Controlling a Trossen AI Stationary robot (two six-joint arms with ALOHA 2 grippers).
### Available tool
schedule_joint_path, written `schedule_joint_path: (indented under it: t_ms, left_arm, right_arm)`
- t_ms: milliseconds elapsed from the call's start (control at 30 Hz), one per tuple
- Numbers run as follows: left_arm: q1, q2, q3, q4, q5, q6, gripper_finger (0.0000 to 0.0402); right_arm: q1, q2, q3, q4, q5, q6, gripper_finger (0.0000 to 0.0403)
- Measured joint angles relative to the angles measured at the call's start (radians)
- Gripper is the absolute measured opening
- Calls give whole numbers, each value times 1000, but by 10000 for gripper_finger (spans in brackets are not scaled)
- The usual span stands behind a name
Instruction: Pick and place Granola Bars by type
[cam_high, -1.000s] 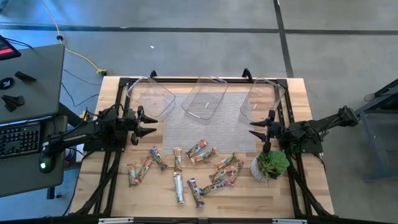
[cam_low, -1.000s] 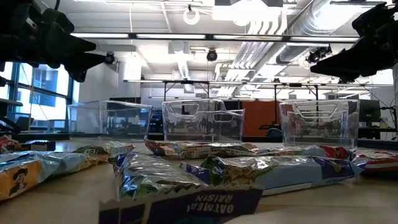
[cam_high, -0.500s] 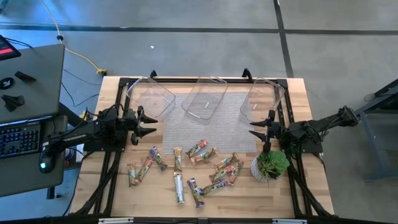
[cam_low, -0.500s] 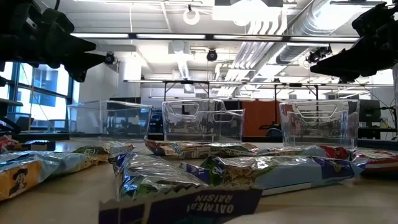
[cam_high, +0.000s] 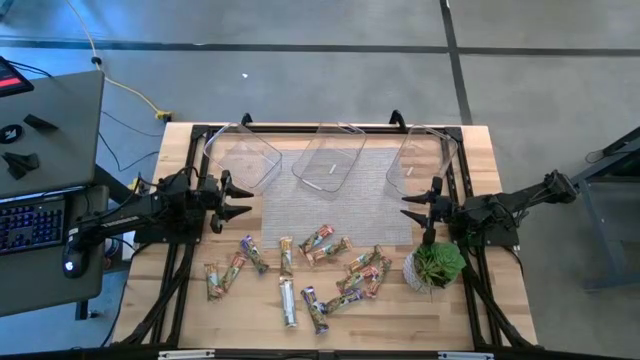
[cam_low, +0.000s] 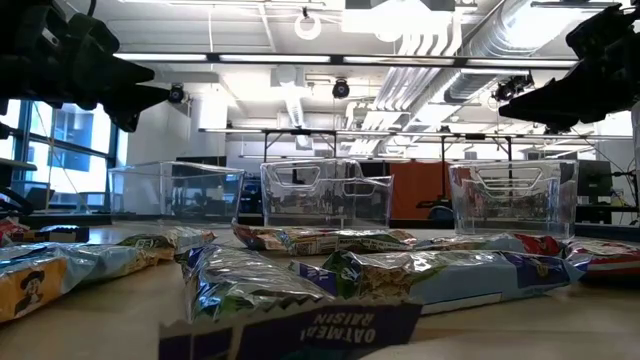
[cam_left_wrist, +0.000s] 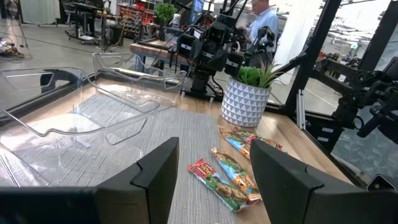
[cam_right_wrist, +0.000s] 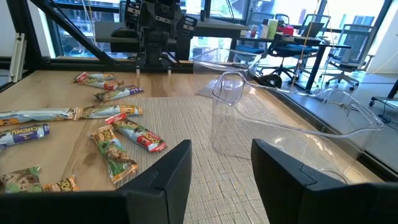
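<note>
Left pincer (cam_high: 240, 199) and right pincer (cam_high: 412, 213), both wide and empty, face each other level above the surface (cam_high: 190, 310), well apart; bars (cam_high: 318, 245) lie scattered between and nearer the front edge

A wooden table (cam_high: 190, 310) carries everything. A grey woven mat (cam_high: 340, 215) lies across its middle, and three clear plastic bins stand along the far edge: one at the left (cam_high: 243, 155), one in the middle (cam_high: 328, 157), one at the right (cam_high: 420, 157). The granola bars (cam_high: 315, 270) lie scattered over the near half, some on the mat's edge, most on bare wood. A small potted plant (cam_high: 435, 266) stands near the right side, just beside the bars.
</note>
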Motion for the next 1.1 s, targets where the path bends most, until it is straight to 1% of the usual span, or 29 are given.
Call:
schedule_joint_path:
  t_ms: [33,200,533,767,867,1000,1100]
  left_arm:
    - [0,0,0,0,0,0,193]
    - [0,0,0,0,0,0,193]
    - [0,0,0,0,0,0,193]
    - [0,0,0,0,0,0,193]
    - [0,0,0,0,0,0,193]
    - [0,0,0,1,0,0,193]
    - [0,0,-2,6,0,0,193]
  right_arm:
    - [0,0,0,3,5,0,150]
    - [0,0,0,42,100,-41,149]
    - [0,0,0,48,87,-56,150]
    - [0,0,0,114,89,-262,151]
    - [0,0,0,168,108,-333,150]
    - [0,0,0,225,128,-359,149]
    - [0,0,0,220,130,-359,151]
